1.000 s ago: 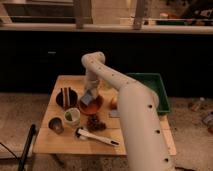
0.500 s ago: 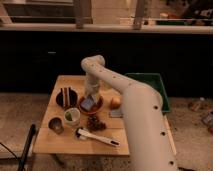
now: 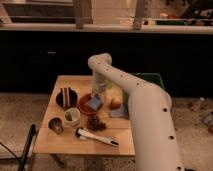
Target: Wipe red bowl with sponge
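Note:
The red bowl (image 3: 86,105) sits on the wooden table (image 3: 55,142), near its middle. The grey-blue sponge (image 3: 96,103) lies against the bowl's right inner side. My gripper (image 3: 98,96) reaches down from above, is shut on the sponge and presses it into the bowl. The white arm (image 3: 135,100) comes in from the lower right and hides the table's right part.
A dark bowl (image 3: 66,97) stands left of the red bowl. A pale green cup (image 3: 71,116) and a small dark cup (image 3: 55,125) stand in front. Dark grapes (image 3: 93,122), a white-handled brush (image 3: 97,136), an orange fruit (image 3: 115,103), a grey cloth (image 3: 119,113) and a green bin (image 3: 151,79) are nearby.
My gripper has moved with the sponge slightly to the red bowl's right side. The other things have not moved.

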